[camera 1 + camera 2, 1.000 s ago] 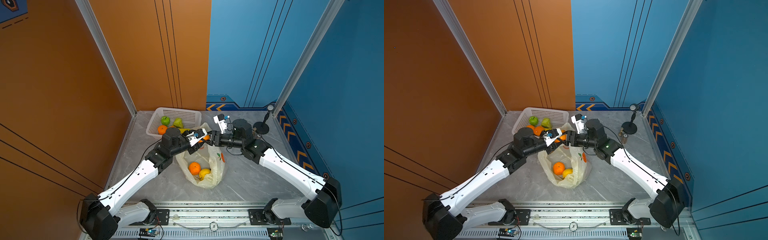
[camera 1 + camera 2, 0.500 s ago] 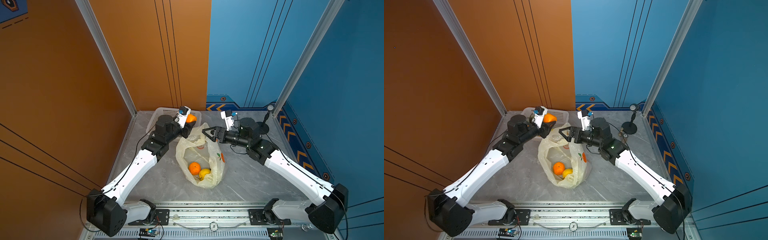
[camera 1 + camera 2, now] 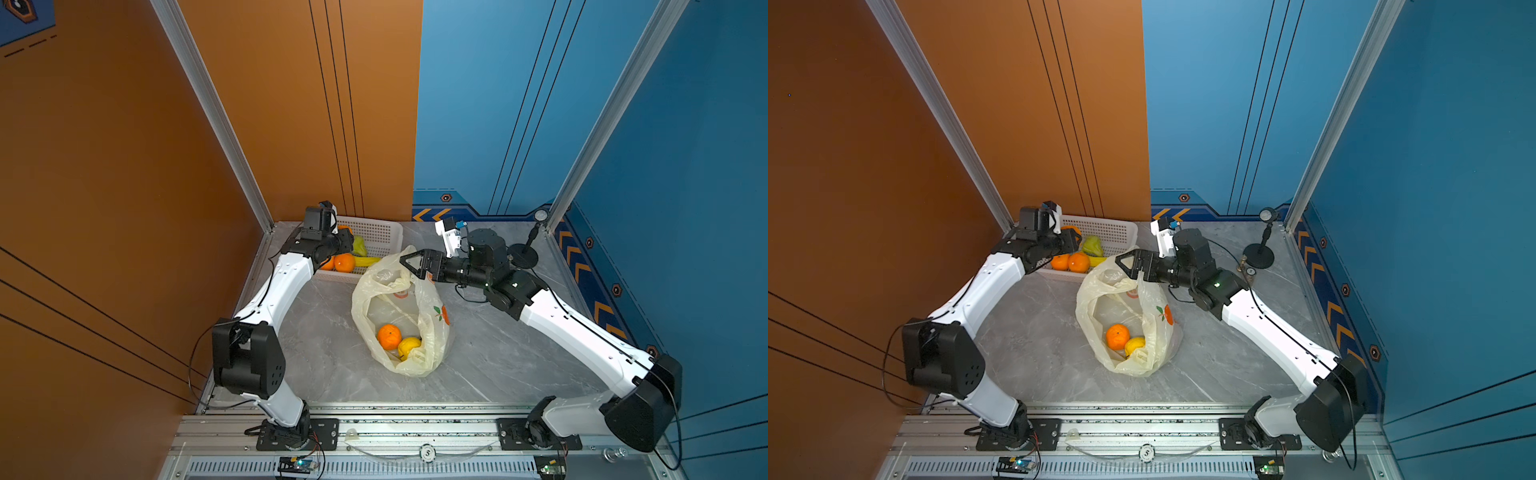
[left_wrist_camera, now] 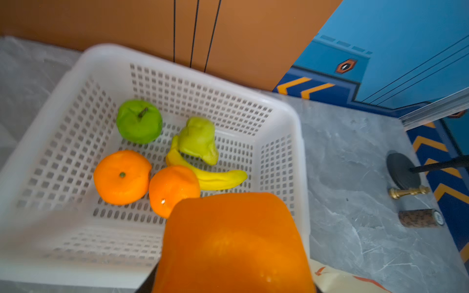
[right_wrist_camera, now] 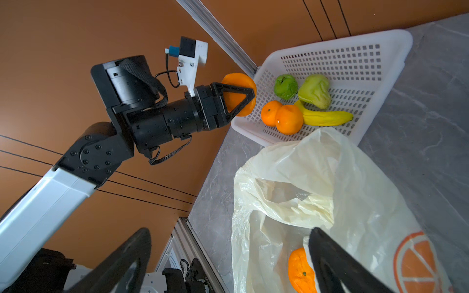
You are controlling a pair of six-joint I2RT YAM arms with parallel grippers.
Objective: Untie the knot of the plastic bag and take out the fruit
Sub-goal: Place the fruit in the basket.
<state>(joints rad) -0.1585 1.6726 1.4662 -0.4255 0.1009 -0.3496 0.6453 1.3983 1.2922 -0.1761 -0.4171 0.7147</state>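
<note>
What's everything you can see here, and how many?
table: 1, grey, under everything
basket: 1, white, far left
bag: 1, pale yellow, mid-table
apple: 1, green, in basket
pear: 1, green, in basket
banana: 1, yellow, in basket
basket oranges: 2, orange, in basket
bag orange: 1, orange, in bag
citrus: 1, yellow, in bag
held orange: 1, orange, over basket
stand: 1, black, far right
brass piece: 1, gold, by stand
cylinder: 1, brown, by stand
left gripper: 1, black, shut on held orange
right gripper: 1, black, open at bag mouth

plastic bag (image 3: 437, 332) open, holding orange (image 3: 389, 336), yellow citrus (image 3: 409, 345)
</note>
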